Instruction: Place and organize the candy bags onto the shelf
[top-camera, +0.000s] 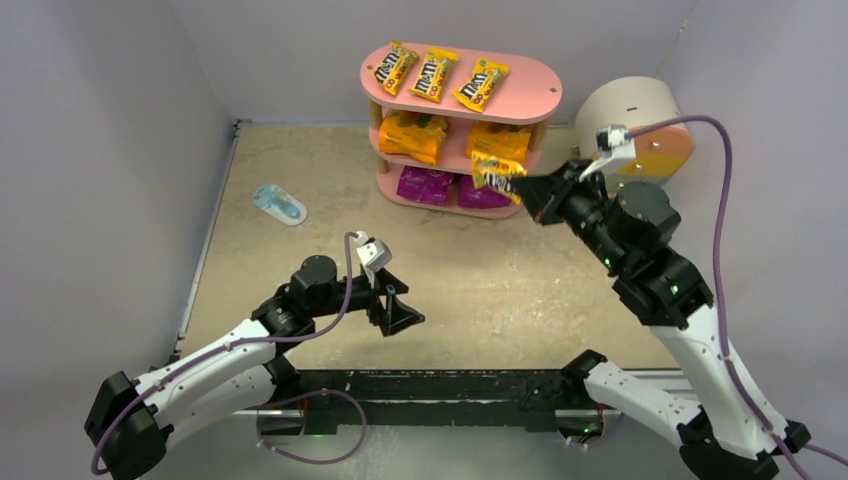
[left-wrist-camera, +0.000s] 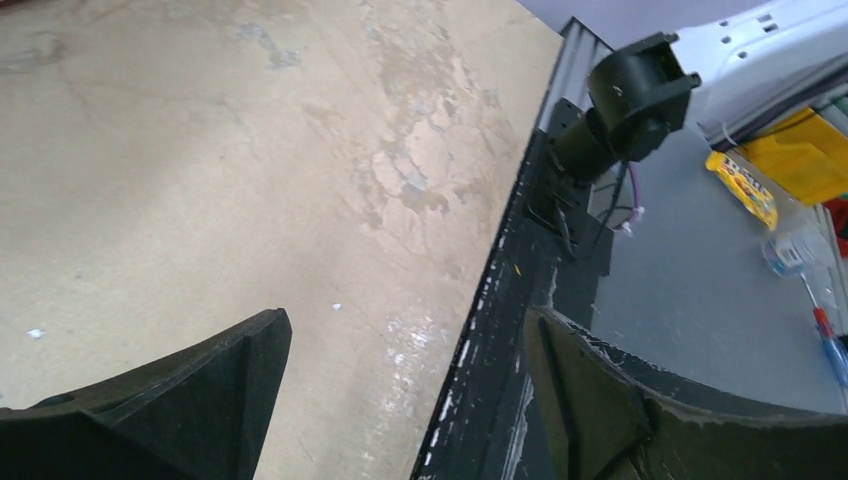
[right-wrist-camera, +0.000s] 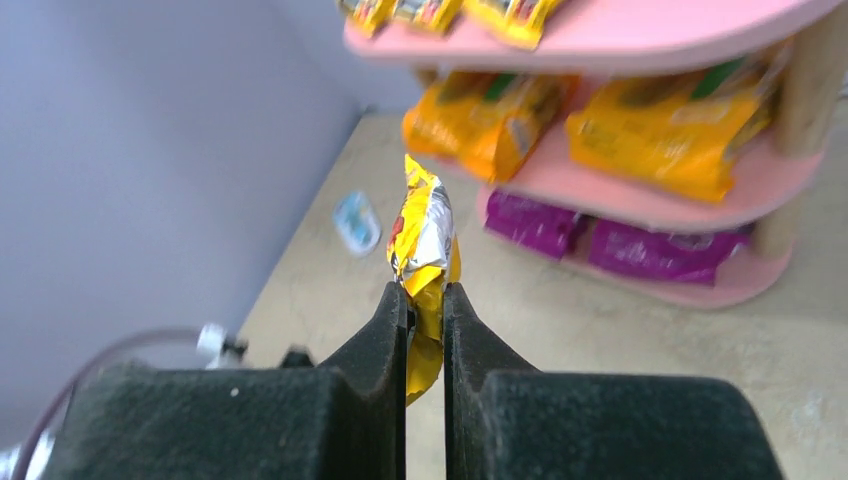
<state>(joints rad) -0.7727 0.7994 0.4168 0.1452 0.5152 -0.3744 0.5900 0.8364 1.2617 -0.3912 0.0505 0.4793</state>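
Right gripper (right-wrist-camera: 425, 300), matte black foam-like fingers pressed onto crinkled glossy yellow packet (right-wrist-camera: 424, 230), pink oval-boarded shelf (right-wrist-camera: 620, 25) just ahead, three more packets (top-camera: 437, 75) flat on top board, left gripper (left-wrist-camera: 405, 325) spread wide over mottled beige tabletop (left-wrist-camera: 200, 150)

The worn beige table (top-camera: 480, 280) carries the pink shelf (top-camera: 530, 95) and a blue-white item (top-camera: 280, 204).
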